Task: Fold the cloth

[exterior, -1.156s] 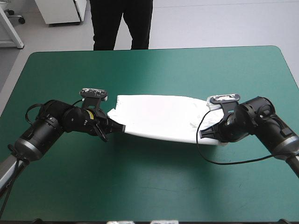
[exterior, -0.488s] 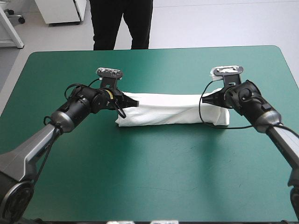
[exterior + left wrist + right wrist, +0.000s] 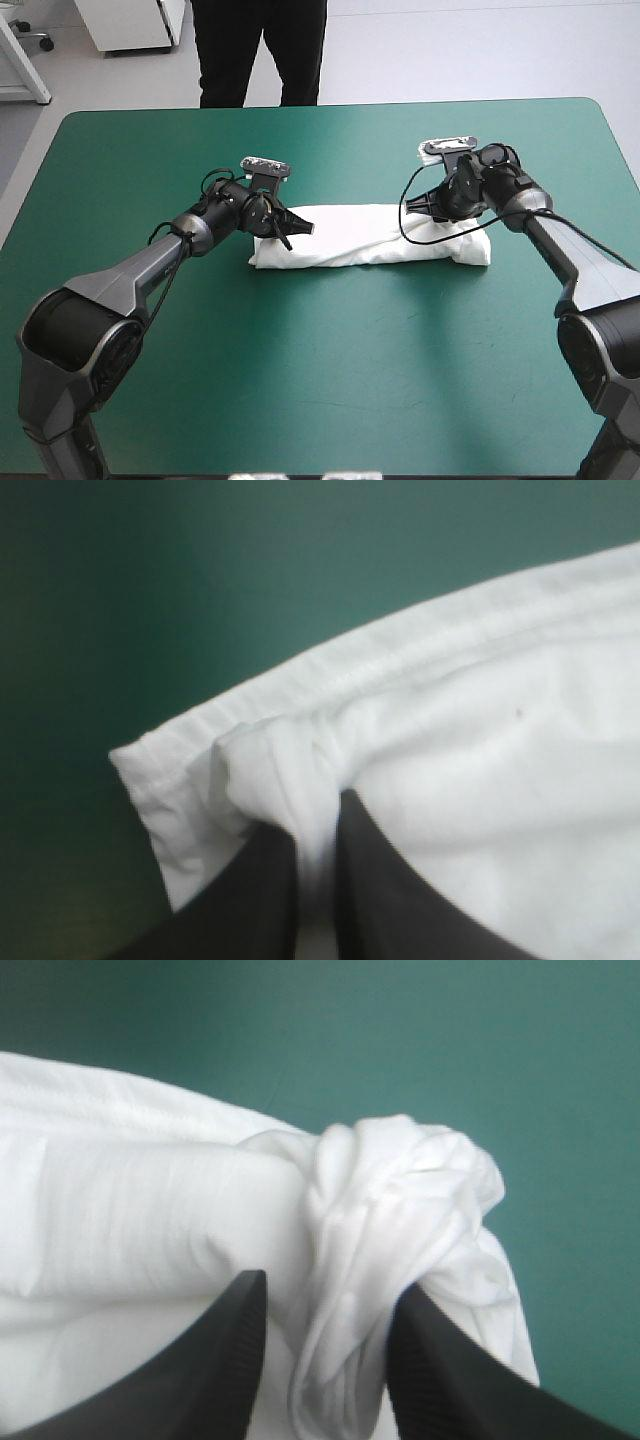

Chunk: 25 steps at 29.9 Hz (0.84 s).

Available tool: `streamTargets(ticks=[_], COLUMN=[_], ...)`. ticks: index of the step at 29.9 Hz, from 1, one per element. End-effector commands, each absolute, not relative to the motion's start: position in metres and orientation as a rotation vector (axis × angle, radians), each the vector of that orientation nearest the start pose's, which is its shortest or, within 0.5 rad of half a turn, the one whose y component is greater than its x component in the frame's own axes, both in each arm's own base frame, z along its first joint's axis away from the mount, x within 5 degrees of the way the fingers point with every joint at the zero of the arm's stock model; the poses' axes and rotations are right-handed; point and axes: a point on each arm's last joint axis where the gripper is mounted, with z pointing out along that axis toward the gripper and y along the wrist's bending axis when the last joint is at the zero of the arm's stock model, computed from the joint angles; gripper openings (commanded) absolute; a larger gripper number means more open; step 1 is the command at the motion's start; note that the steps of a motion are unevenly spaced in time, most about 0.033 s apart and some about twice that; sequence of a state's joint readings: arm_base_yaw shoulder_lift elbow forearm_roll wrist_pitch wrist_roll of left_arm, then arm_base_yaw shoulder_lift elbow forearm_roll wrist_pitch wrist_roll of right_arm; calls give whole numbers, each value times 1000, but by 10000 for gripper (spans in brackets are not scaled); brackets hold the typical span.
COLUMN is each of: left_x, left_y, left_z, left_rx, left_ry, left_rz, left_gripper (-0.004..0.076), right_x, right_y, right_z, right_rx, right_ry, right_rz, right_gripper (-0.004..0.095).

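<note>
The T-shirt (image 3: 370,245) is lying as a long folded bundle across the middle of the teal-green desk (image 3: 320,380), running left to right. The left gripper (image 3: 295,228) is sitting at the bundle's left end, its black fingers (image 3: 250,900) clenching a pinch of hemmed cloth. The right gripper (image 3: 432,205) is resting at the right end, its fingers (image 3: 215,1360) standing parted around a twisted bunch of fabric.
</note>
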<state>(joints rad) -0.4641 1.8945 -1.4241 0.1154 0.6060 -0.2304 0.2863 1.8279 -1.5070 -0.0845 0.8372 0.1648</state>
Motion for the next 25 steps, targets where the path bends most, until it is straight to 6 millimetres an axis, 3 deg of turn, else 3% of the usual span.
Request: streamTargets(ticks=[1, 5, 8, 12, 15, 18, 21, 25], left_x=[377, 380, 381, 373, 357, 336, 314, 293], left_y=[-182, -181, -171, -155, -148, -145, -145, -157], left_z=[263, 282, 303, 346, 378, 403, 424, 443], left_rx=[390, 448, 486, 460, 414, 425, 494, 660], left_ry=[2436, 2436, 2466, 2466, 2448, 2435, 2400, 2304], left_rz=[-160, -107, 67, 231, 201, 89, -44, -296], left_gripper=[195, 335, 411, 417, 417, 411, 324, 11], right_x=[381, 370, 354, 328, 309, 299, 297, 300], right_y=[103, 99, 93, 74, 60, 42, 12, -23], right_z=[304, 328, 355, 394, 417, 428, 427, 422], right_rx=[-240, -235, -236, -213, -156, -76, 57, 192], right_ry=[2574, 2537, 2470, 2367, 2299, 2288, 2327, 2348], right_rz=[50, 48, 25, -111, -202, -265, -286, -123], right_gripper=[537, 591, 591, 591, 591, 590, 590, 590])
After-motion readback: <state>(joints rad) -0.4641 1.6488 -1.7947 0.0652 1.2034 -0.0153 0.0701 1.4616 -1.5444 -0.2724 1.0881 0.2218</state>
